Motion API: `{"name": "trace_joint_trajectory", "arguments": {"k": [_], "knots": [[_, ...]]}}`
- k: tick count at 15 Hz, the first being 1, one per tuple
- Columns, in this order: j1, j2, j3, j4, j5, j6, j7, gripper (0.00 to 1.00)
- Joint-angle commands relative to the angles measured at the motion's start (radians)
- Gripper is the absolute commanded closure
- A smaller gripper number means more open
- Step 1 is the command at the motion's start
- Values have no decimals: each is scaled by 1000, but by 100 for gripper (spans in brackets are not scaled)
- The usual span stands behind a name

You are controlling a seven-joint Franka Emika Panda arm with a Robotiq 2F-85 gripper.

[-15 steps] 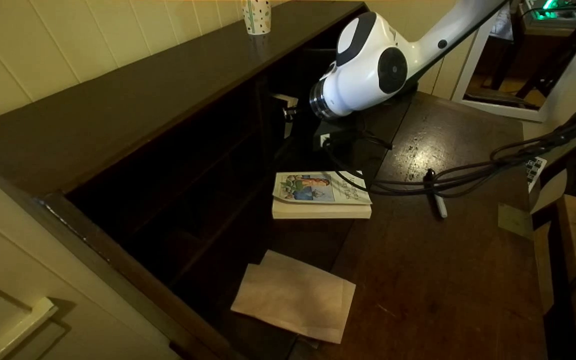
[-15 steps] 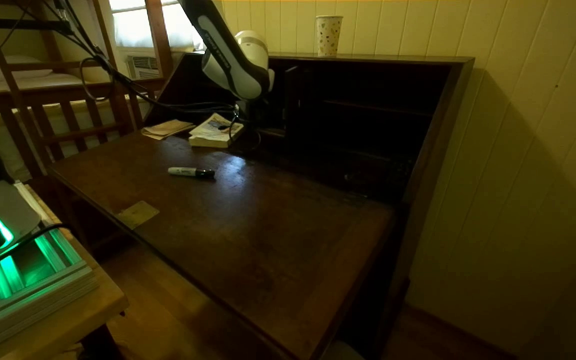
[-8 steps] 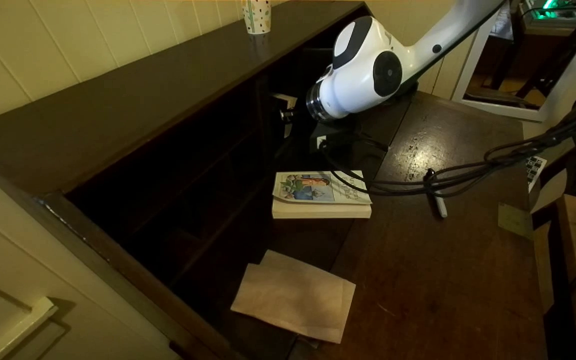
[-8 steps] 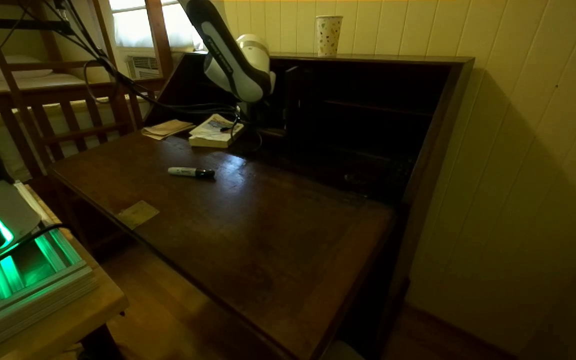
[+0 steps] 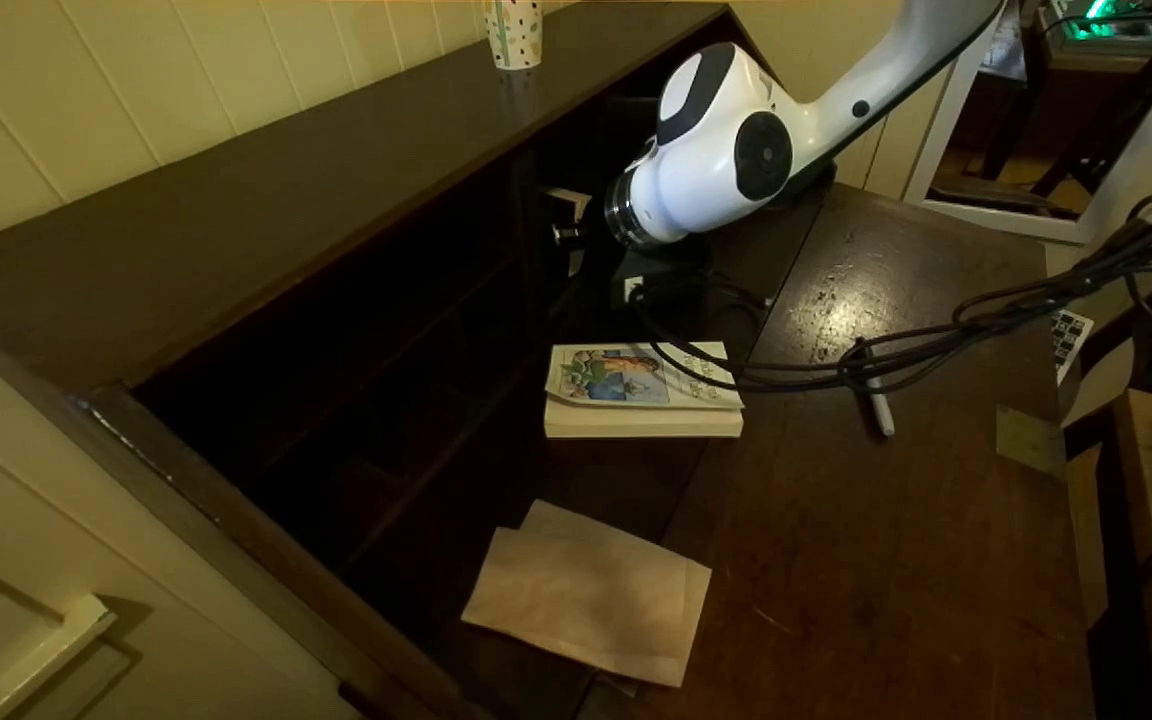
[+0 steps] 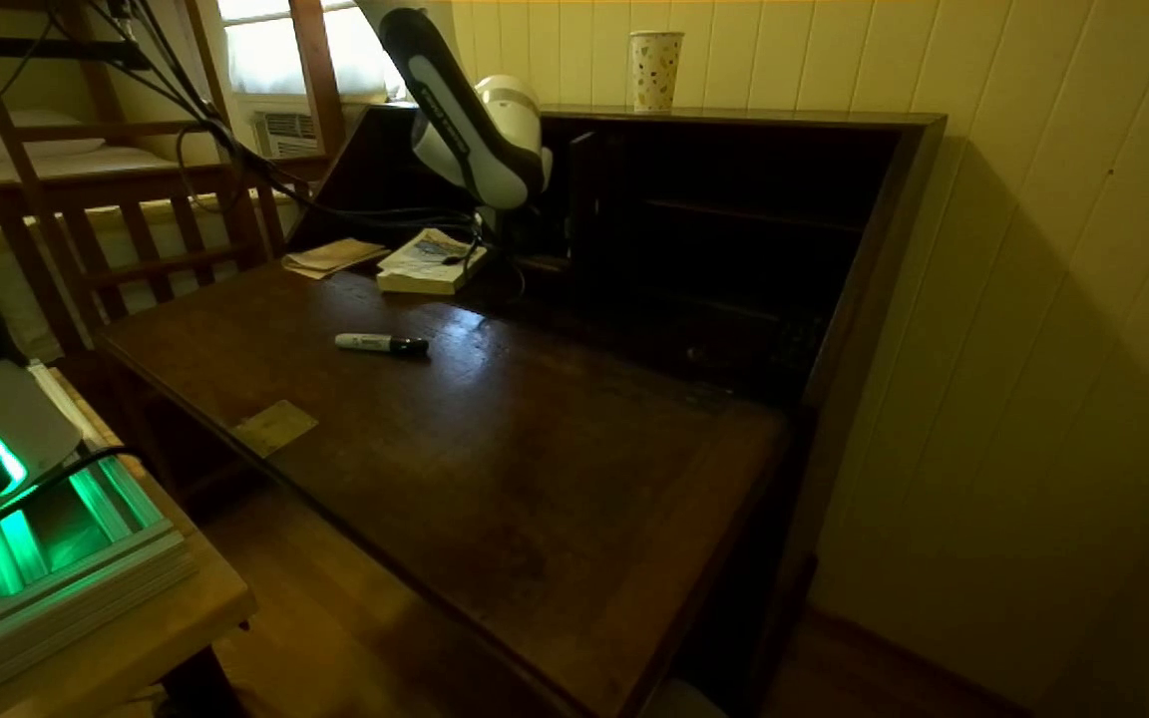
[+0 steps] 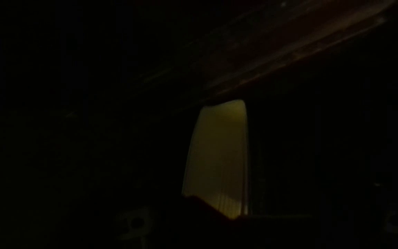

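Note:
My gripper (image 7: pixel 267 221) reaches into a dark compartment of the desk hutch (image 6: pixel 734 118). Most of it is lost in shadow; two faint grey finger parts stand well apart at the bottom of the wrist view, so it looks open. Ahead of it, a little left of the middle between the fingers, a pale book (image 7: pixel 216 152) stands upright, its page edges showing. I see no contact with it. In an exterior view a pale edge of an upright thing (image 5: pixel 568 196) shows behind the silvery gripper part, in the same compartment.
A paperback (image 5: pixel 626 375) with an illustrated cover lies beneath the arm's cables (image 5: pixel 786 380). Brown paper (image 5: pixel 591 590) lies beyond it, and a marker (image 6: pixel 381 344) on the desktop. A spotted cup (image 6: pixel 654 70) stands on the hutch top. A dark shelf edge (image 7: pixel 299 52) crosses above the book.
The arm has moved a short way toward the compartments and slightly lower, with its cables following. The book, paper, marker and cup have stayed in place.

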Motion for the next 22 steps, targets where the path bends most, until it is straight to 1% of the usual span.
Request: {"name": "trace_joint_trajectory", "arguments": {"k": [1,3,4,9,11,12,16,19,22], "knots": [[-6,44,15,57,0,4,-25,24],[-7,49,18,65,0,5,-25,30],[-7,51,19,67,0,5,-25,39],[-9,51,13,74,0,13,-20,75],[0,36,-6,56,14,20,-15,88],[5,25,-16,46,37,24,-26,92],[33,-8,-58,10,145,31,-88,92],[57,-37,-92,-16,275,57,-177,92],[83,-70,-134,-57,433,82,-303,92]]}}
